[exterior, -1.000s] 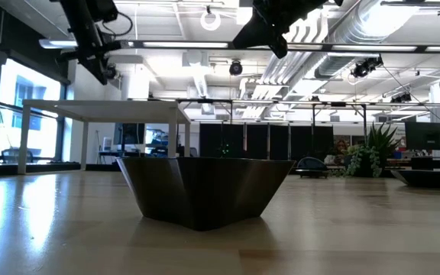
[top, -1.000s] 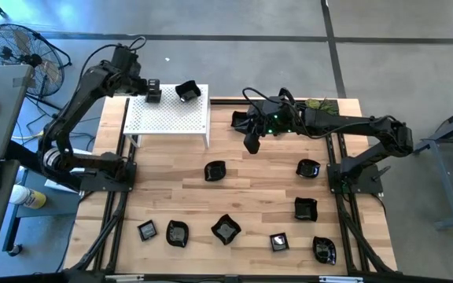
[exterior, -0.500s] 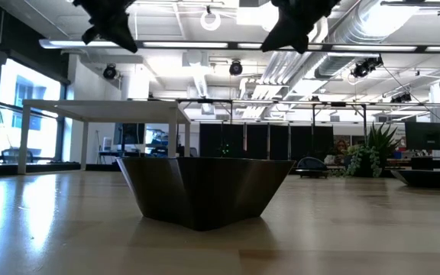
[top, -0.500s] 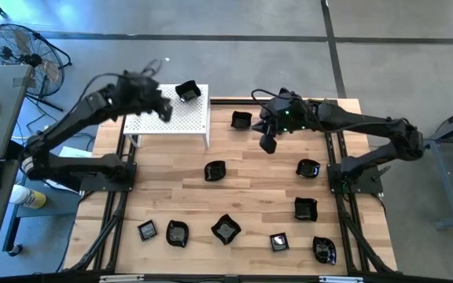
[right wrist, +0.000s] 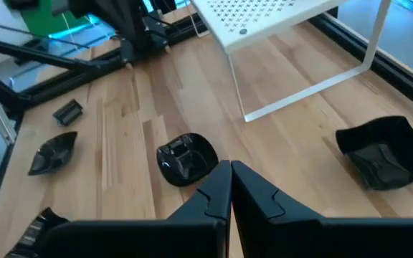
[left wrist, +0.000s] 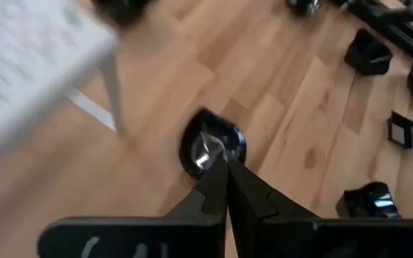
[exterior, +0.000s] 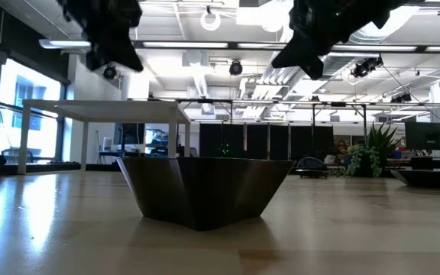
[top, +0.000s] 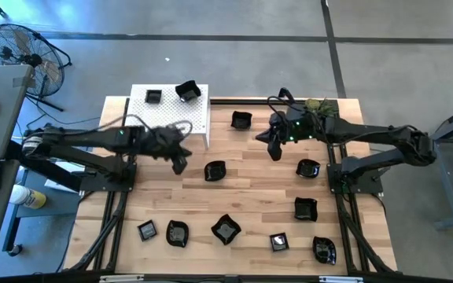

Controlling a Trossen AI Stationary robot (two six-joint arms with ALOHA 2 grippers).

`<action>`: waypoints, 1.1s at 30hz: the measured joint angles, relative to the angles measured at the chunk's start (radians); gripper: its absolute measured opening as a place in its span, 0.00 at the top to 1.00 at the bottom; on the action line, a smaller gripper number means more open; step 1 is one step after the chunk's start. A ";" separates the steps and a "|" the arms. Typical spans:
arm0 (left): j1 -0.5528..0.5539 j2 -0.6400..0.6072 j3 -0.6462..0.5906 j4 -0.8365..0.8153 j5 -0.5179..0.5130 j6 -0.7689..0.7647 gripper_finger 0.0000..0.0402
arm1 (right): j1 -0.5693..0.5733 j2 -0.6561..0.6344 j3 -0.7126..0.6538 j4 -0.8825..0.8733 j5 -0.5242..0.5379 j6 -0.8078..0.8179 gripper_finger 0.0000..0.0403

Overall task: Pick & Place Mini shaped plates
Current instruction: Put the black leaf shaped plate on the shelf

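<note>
Beside the white perforated stand [top: 169, 115], bare wood lies open toward the round plate [top: 215, 170]; the stand's legs stand clear of its near edge. The left gripper [top: 178, 163] and right gripper [top: 274, 149] flank that gap, fingers together

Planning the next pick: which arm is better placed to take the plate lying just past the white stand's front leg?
Left. The left gripper hovers shut beside that plate and faces it; the right gripper is farther away.
</note>
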 joint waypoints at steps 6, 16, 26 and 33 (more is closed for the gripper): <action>-0.024 0.015 -0.184 0.254 0.005 -0.148 1.00 | 0.000 -0.039 -0.024 0.024 0.008 0.008 0.99; -0.023 0.211 -0.240 0.346 -0.027 -0.366 0.83 | 0.000 -0.042 -0.024 0.041 0.008 -0.001 0.98; -0.023 0.400 -0.240 0.569 0.005 -0.417 0.69 | 0.000 -0.042 -0.024 0.048 0.007 0.000 0.98; -0.023 0.473 -0.239 0.618 -0.019 -0.496 0.69 | 0.000 -0.042 -0.024 0.052 0.007 0.007 0.98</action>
